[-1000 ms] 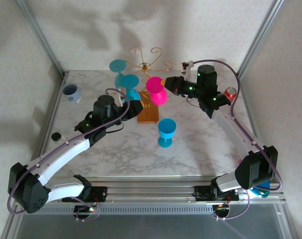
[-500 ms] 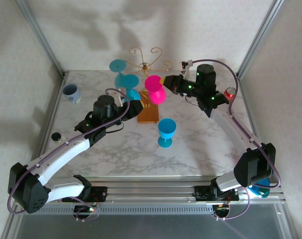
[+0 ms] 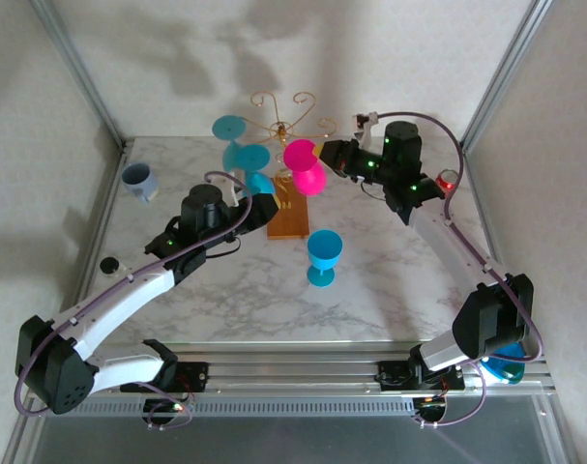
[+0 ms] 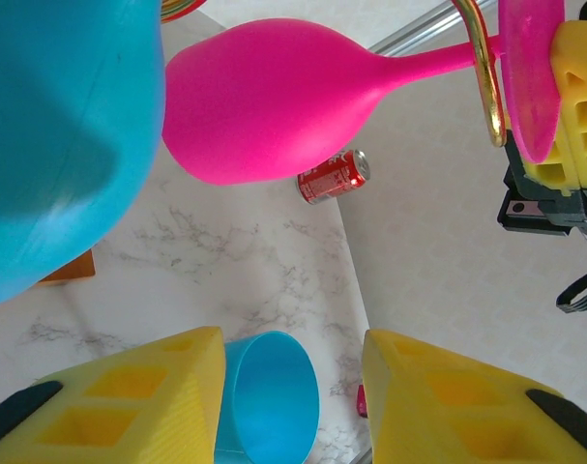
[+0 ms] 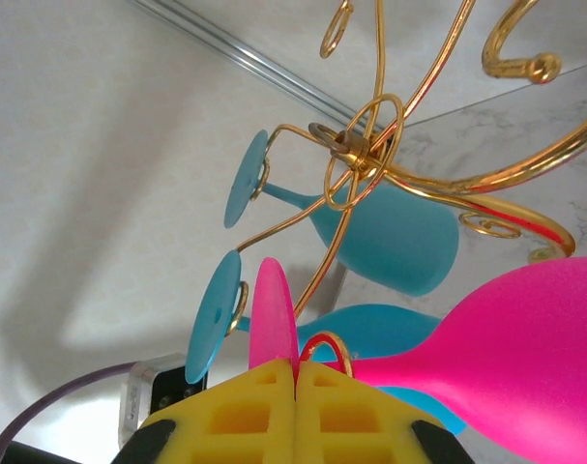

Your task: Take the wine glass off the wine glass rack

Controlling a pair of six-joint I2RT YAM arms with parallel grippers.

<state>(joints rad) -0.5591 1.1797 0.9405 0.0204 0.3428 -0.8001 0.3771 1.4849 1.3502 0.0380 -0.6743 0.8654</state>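
Left gripper (image 4: 291, 340), bottom of its wrist view: jaws spread on nothing, unmoved since a second ago, with the upright blue glass (image 4: 269, 387) seen between them, bowl empty. Right gripper (image 5: 295, 365): jaws pinching the foot of the pink wine glass (image 4: 264, 106), now slightly higher in the top view, stem inside a gold scroll of the wine glass rack (image 5: 356, 145). Hanging blue glasses (image 5: 390, 237) overlap behind, count unclear; red can (image 3: 449, 181) just beside the right arm, small and indistinct.
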